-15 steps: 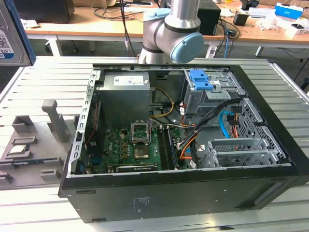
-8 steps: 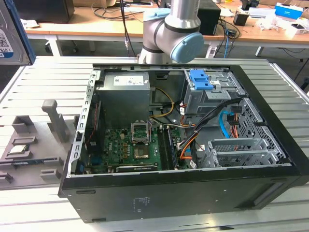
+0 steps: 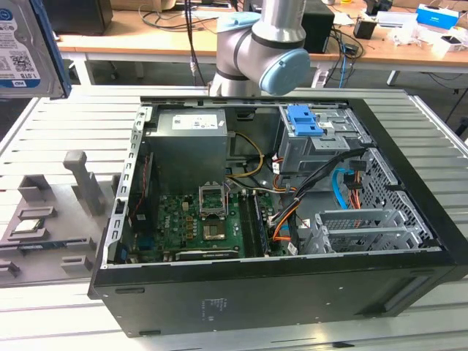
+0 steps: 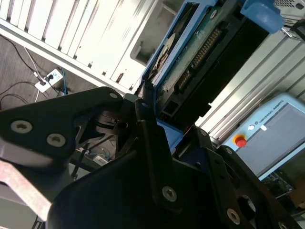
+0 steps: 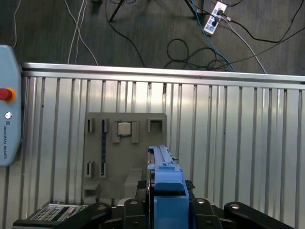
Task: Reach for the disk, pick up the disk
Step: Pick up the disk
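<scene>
Up at the exterior view's left of the open computer case (image 3: 278,292), the disk (image 3: 25,44) hung in the air close to the camera, its barcode label facing out and a blue rail along its edge. It touched nothing on the ribbed metal desk (image 3: 66,131) that carried the case, so the pick-up looked done rather than under way.

In the second wrist view the end effector (image 4: 172,125) was closed on one end of the disk, with a black finger (image 4: 145,112) pressed against it. The green circuit board and connector side faced the camera there. Most of the disk's body stuck out beyond the grip, probably because clamping one end left the rest free.

In the first wrist view the disk showed edge-on, with a blue rail towards the camera. It was held upright over the desk, apart from it. A grey slotted holder (image 5: 125,148) lay flat on the desk below the disk, with a small chip (image 5: 124,128) seated in one pocket.

Inside the case, a blue latch (image 3: 303,121) sat on a metal drive cage, and the arm (image 3: 259,51) rose behind the case.
</scene>
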`<state>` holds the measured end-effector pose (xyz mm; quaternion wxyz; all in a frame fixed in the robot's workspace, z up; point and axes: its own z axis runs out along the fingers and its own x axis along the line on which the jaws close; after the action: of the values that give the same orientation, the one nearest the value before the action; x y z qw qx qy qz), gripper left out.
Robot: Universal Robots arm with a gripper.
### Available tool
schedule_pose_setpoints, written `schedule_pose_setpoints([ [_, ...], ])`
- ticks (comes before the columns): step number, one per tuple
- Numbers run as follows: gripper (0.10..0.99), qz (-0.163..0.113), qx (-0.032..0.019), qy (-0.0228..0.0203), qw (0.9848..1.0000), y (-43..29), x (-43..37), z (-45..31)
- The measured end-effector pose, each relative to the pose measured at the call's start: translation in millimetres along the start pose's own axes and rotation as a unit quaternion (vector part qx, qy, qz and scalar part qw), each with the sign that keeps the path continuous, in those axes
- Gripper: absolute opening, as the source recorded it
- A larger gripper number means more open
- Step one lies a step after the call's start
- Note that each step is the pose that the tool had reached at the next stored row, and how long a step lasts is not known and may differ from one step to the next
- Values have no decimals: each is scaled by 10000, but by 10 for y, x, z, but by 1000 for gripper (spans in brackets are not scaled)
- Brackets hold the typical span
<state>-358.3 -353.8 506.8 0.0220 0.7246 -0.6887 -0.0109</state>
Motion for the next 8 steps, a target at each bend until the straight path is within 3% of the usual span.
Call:
schedule_pose_setpoints([
  [2, 369, 0, -1, 0, 10000, -105, 2, -5],
  [8, 369, 0, -1, 0, 10000, -307, 6, -15],
])
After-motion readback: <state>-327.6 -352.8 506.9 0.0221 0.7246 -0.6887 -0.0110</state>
